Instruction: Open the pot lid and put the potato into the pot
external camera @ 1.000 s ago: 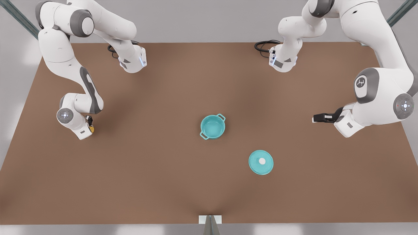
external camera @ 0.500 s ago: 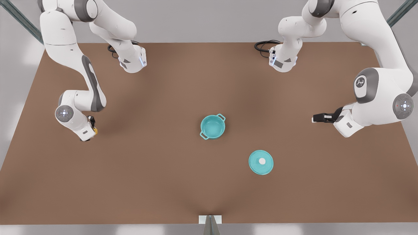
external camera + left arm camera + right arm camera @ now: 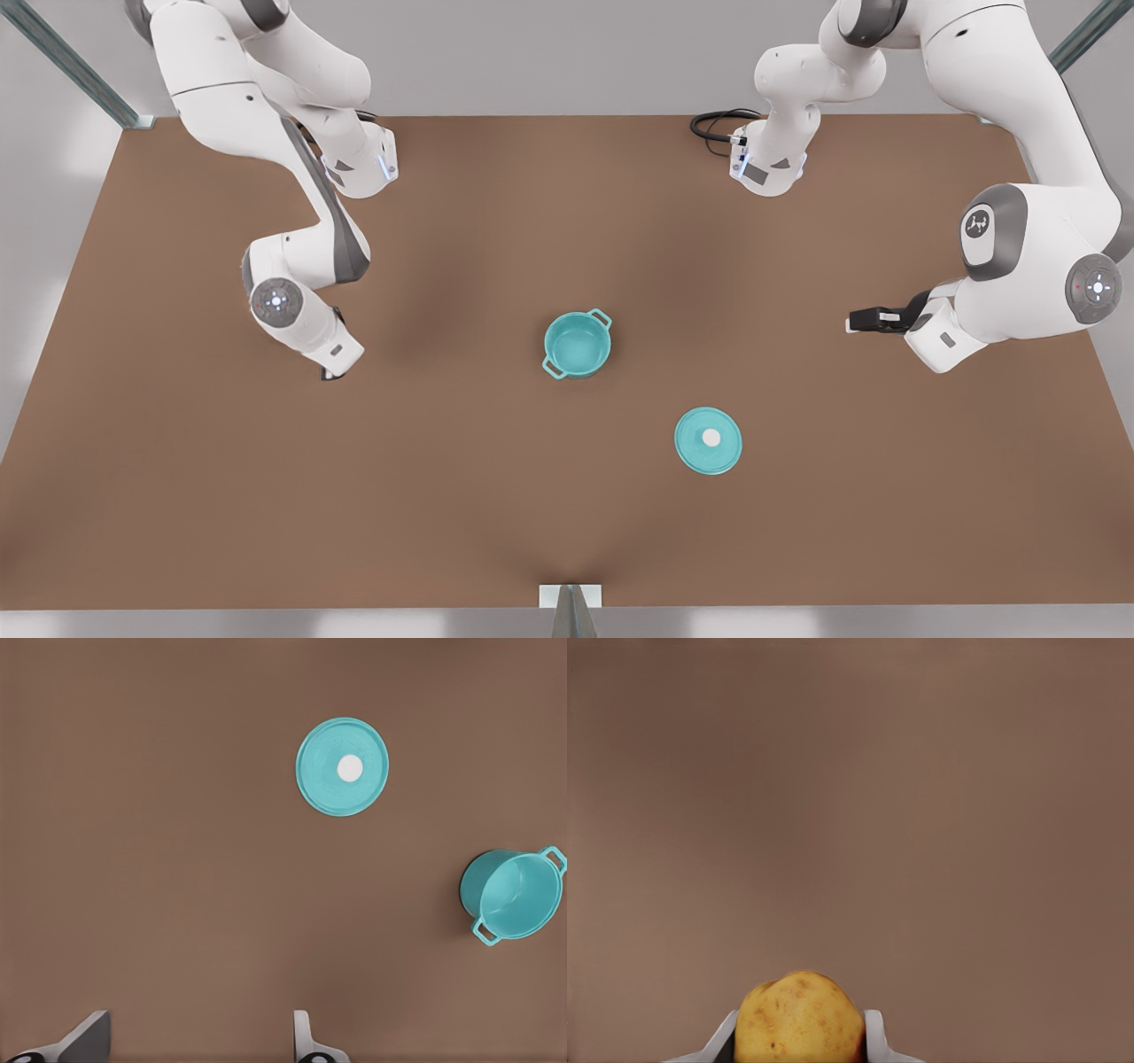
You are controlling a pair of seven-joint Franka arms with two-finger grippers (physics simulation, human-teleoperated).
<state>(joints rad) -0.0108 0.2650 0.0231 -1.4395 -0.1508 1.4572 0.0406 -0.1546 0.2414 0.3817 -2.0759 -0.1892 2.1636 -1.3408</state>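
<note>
— Between your right gripper's (image 3: 799, 1038) fingers sits the lumpy yellow-orange potato (image 3: 799, 1010), clamped from both sides above the bare brown table (image 3: 921, 815). Where's the pot?

— Well off to that gripper's side. The small round teal pot (image 3: 577, 344) is uncovered, and its flat teal lid (image 3: 708, 439) with the white knob lies on the table near it. You're on the carry, I'd judge. Next, bring the potato over the rim, then let go. Your left gripper (image 3: 864, 319) waits, fingers spread.

Open teal pot (image 3: 578, 345), lid (image 3: 708, 439) flat nearby; potato (image 3: 799, 1019) held
</note>
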